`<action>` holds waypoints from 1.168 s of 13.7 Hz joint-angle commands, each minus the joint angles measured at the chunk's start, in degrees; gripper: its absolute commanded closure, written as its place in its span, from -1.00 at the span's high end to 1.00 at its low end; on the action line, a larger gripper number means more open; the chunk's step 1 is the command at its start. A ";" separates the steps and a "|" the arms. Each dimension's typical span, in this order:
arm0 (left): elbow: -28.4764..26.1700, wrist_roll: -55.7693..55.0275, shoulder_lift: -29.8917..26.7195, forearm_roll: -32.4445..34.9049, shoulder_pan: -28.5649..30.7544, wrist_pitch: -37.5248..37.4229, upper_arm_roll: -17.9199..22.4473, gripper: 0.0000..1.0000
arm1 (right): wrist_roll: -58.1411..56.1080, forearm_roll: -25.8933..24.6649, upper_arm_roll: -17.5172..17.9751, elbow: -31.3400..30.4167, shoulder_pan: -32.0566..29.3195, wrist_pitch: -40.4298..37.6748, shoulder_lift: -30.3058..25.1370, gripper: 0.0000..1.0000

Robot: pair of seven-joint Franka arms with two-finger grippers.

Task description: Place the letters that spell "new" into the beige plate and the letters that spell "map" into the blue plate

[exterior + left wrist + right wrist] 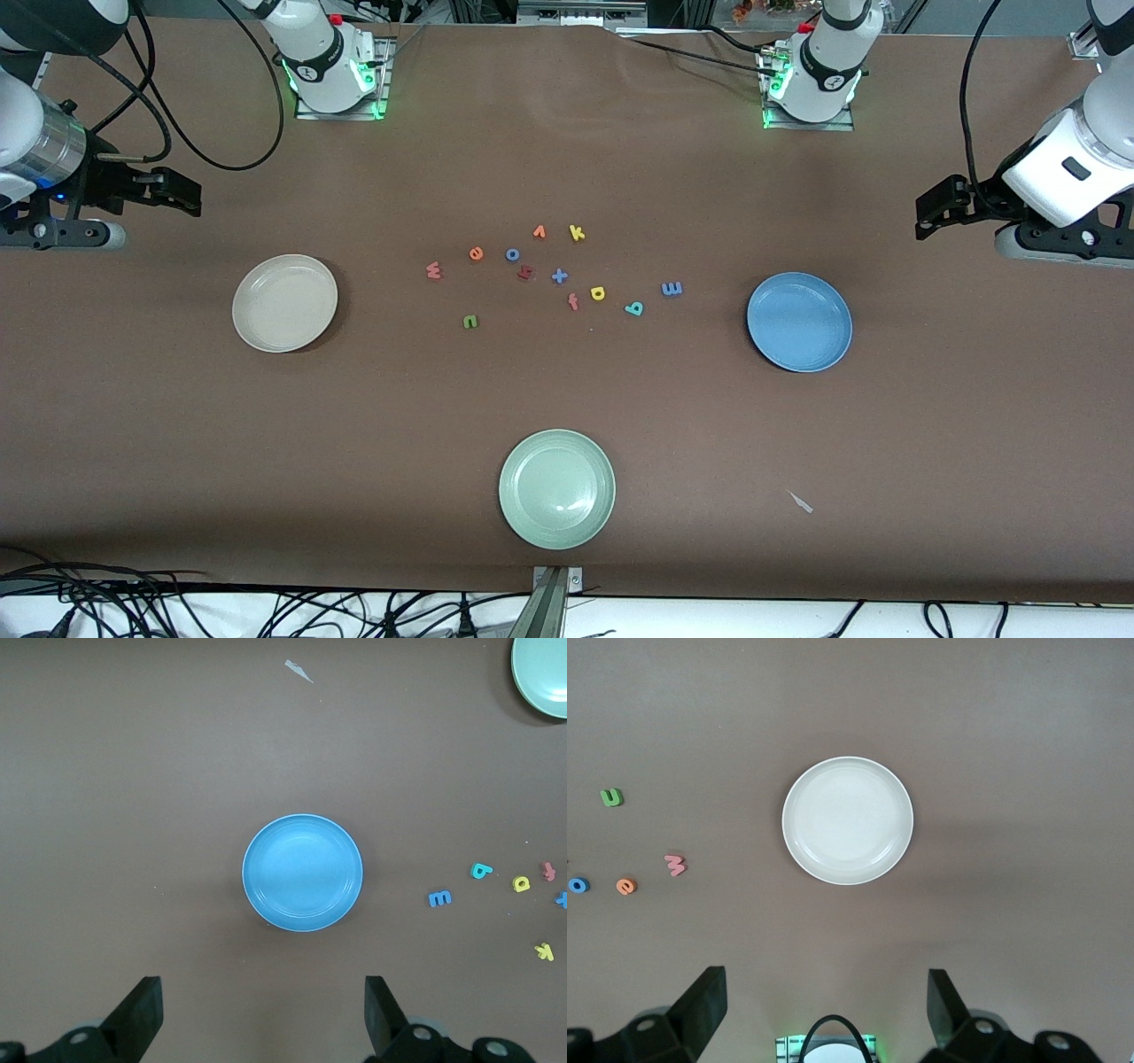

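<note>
The beige plate (284,303) (848,819) lies toward the right arm's end of the table and the blue plate (799,322) (302,873) toward the left arm's end; both hold nothing. Between them lie the green n (469,322), orange e (476,253), pink w (433,270), blue m (671,289), teal a (633,308) and yellow p (598,293). My right gripper (182,193) (827,1005) hangs open over bare table by the beige plate. My left gripper (930,213) (264,1010) hangs open over bare table by the blue plate. Neither holds anything.
Mixed in with these letters are a yellow k (577,233), orange v (539,232), blue o (512,254), blue x (559,276), red f (573,302) and a dark red letter (524,273). A pale green plate (556,488) sits nearest the front camera. A small white scrap (801,502) lies beside it.
</note>
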 commanded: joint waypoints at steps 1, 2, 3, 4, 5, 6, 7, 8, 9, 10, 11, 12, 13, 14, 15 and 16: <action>1.89 1.19 0.64 1.09 0.15 -1.52 -0.13 1.00 | -0.95 1.09 0.31 -0.65 -0.56 0.33 -0.55 1.00; 1.89 1.28 0.64 1.09 0.15 -1.61 -0.04 1.00 | -0.95 1.09 0.31 -0.73 -0.56 0.42 -0.55 1.00; 1.89 1.28 0.64 1.09 0.15 -1.61 -0.04 1.00 | -0.95 1.09 0.31 -0.73 -0.56 0.33 -0.55 1.00; 1.89 1.28 0.64 1.09 0.41 -1.53 -0.04 1.00 | -0.95 1.09 0.31 -0.73 -0.56 0.33 -0.55 1.00; 1.89 1.28 0.64 0.92 0.76 -1.52 -0.04 1.00 | -0.95 1.09 0.31 -0.73 -0.56 0.33 -0.55 1.00; 1.89 1.28 0.64 0.83 0.77 -1.52 -0.04 1.00 | -0.95 1.09 0.31 -0.73 -0.56 0.33 -0.55 1.00; 1.89 1.28 0.64 0.83 0.77 -1.52 -0.04 1.00 | -0.95 1.09 0.31 -0.73 -0.56 0.33 -0.55 1.00; 1.89 1.28 0.64 0.83 0.86 -1.52 -0.04 1.00 | -0.95 1.09 0.31 -0.73 -0.56 0.33 -0.55 1.00; 1.89 1.28 0.64 0.92 0.77 -1.52 -0.04 1.00 | -0.95 1.09 0.39 -0.73 -0.56 0.33 -0.55 1.00; 1.89 1.28 0.64 0.92 0.86 -1.52 -0.04 1.00 | -0.95 1.09 0.31 -0.73 -0.56 0.25 -0.55 1.00; 1.89 1.28 0.64 0.83 0.94 -1.52 -0.04 1.00 | -0.95 1.09 0.39 -0.73 -0.56 0.33 -0.55 1.00; 1.89 1.28 0.64 0.74 1.12 -1.52 -0.04 1.00 | -0.95 1.09 0.31 -0.73 -0.56 0.33 -0.55 1.00; 1.89 1.28 0.64 0.83 1.12 -1.52 -0.21 1.00 | -0.95 1.09 0.31 -0.73 -0.56 0.33 -0.55 1.00; 1.98 1.28 0.64 0.92 1.03 -1.35 -0.22 1.00 | -0.95 1.09 0.31 -0.73 -0.56 0.33 -0.55 1.00; 1.98 1.36 0.64 0.83 1.12 -1.35 -0.22 1.00 | -0.95 1.09 0.39 -0.73 -0.56 0.33 -0.55 1.00; 1.89 1.54 0.64 0.66 1.21 -1.35 -0.13 1.00 | -0.95 1.09 0.31 -0.73 -0.56 0.33 -0.55 1.00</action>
